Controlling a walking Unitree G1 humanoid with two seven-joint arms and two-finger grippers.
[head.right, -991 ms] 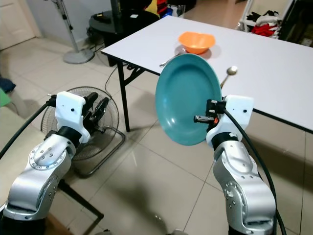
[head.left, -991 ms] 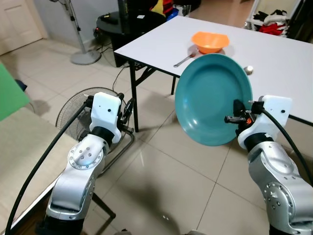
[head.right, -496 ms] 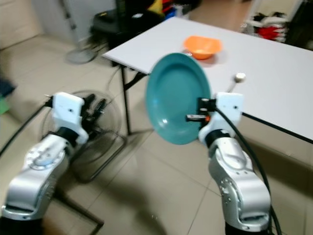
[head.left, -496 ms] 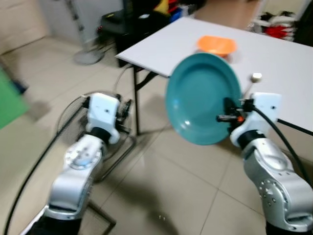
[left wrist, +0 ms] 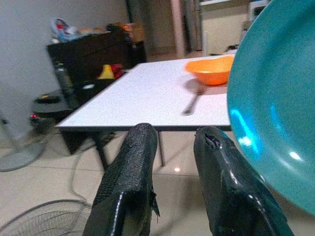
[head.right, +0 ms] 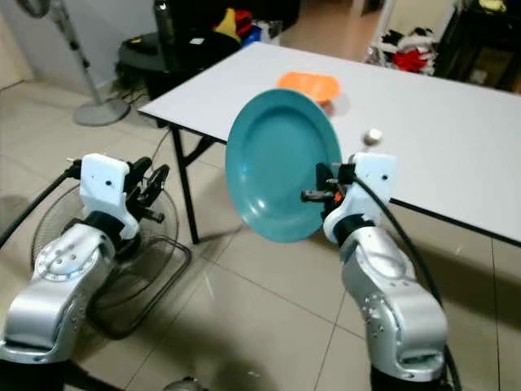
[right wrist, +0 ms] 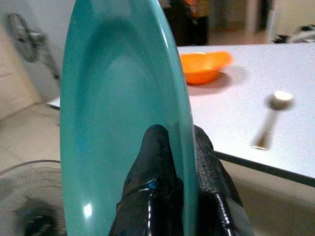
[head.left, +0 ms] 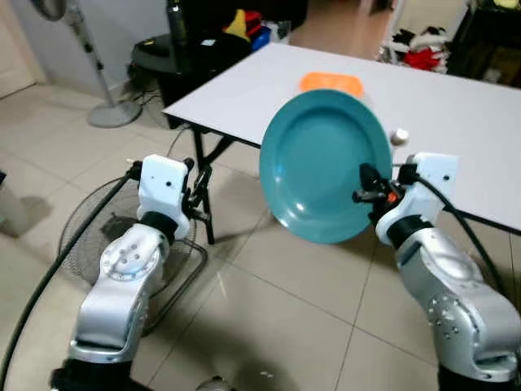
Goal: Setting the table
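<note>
A large teal plate (head.left: 324,165) stands on edge in the air, short of the white table (head.left: 464,98). My right gripper (head.left: 364,184) is shut on its lower right rim; in the right wrist view the fingers (right wrist: 156,147) pinch that rim. On the table lie an orange bowl (head.left: 331,81), a fork (left wrist: 194,102) beside it and a spoon (right wrist: 268,125) to its right. My left gripper (left wrist: 176,135) is held out low on the left, open and holding nothing.
A floor fan with a wire cage (head.left: 85,236) stands by my left arm. Under the table's near corner are its black folding legs (head.left: 199,163). Further back are a pedestal fan (head.left: 98,90) and a black cabinet (head.left: 191,45). Tiled floor lies ahead.
The whole view has shifted and the table looks nearer and lower. The plate stays upright in my right gripper. My left gripper has moved a short way.
</note>
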